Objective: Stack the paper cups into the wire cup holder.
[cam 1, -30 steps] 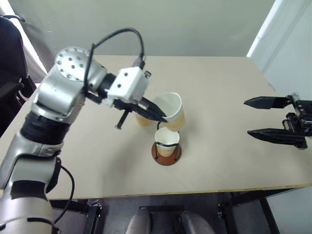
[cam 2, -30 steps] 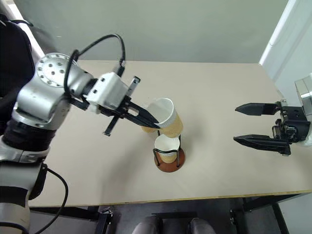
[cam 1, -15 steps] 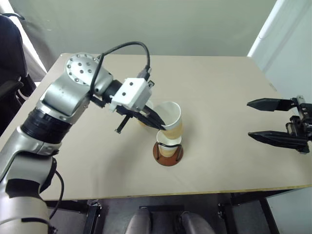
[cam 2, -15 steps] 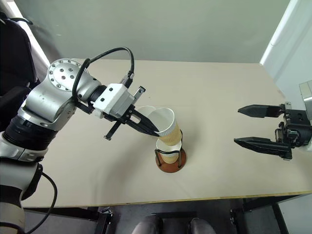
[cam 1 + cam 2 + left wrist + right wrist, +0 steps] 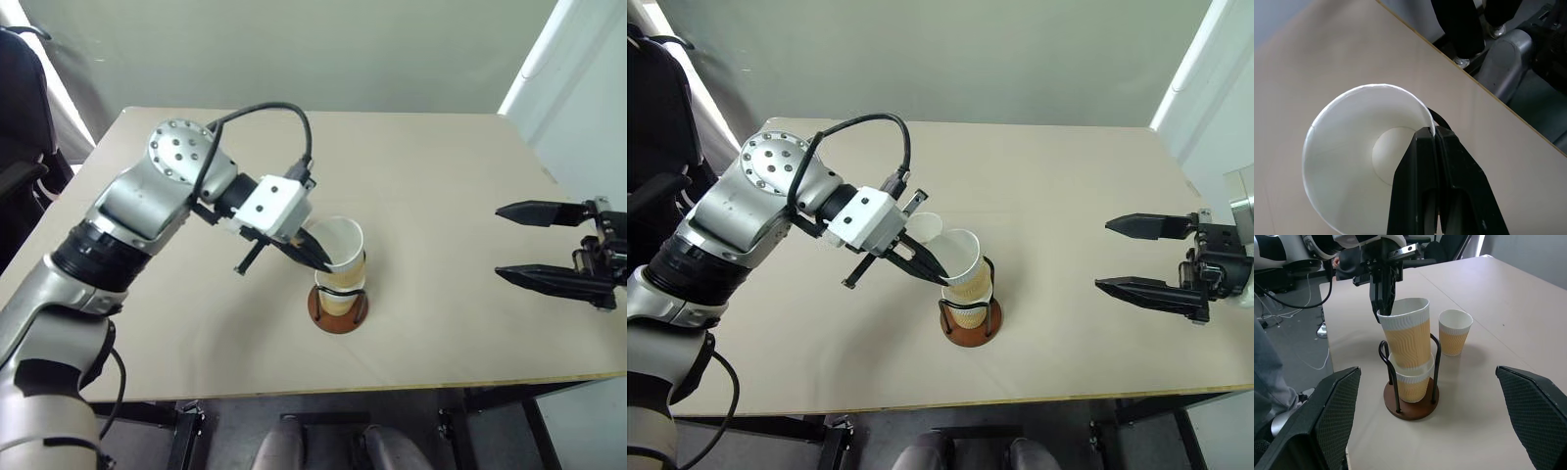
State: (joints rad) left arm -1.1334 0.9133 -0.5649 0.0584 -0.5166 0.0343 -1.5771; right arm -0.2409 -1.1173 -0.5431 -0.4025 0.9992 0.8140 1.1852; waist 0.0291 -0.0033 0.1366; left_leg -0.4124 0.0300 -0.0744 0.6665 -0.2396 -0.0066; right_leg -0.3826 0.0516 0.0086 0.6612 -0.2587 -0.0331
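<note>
The holder [image 5: 1410,404] stands near the counter's [image 5: 470,323] front edge, one cup [image 5: 1411,382] seated in it. The left claw [image 5: 939,275] pinches a second cup's [image 5: 1405,338] rim, half nested and tilted; let go now, it could catch on the wire and tip. The right claw [image 5: 514,243] hangs released. The right wrist view shows the spare cup [image 5: 1455,331] whole behind; the head views half hide it.

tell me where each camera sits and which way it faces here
Left and right eye views: on the head, looking forward and down over the table; left gripper pinching the held cup, right gripper open.
Left wrist view: looks along its shut fingers into that cup.
Right wrist view: looks between its own fingers across at the wire cup holder, the lower cup and a third cup.
Shared: the held cup.
</note>
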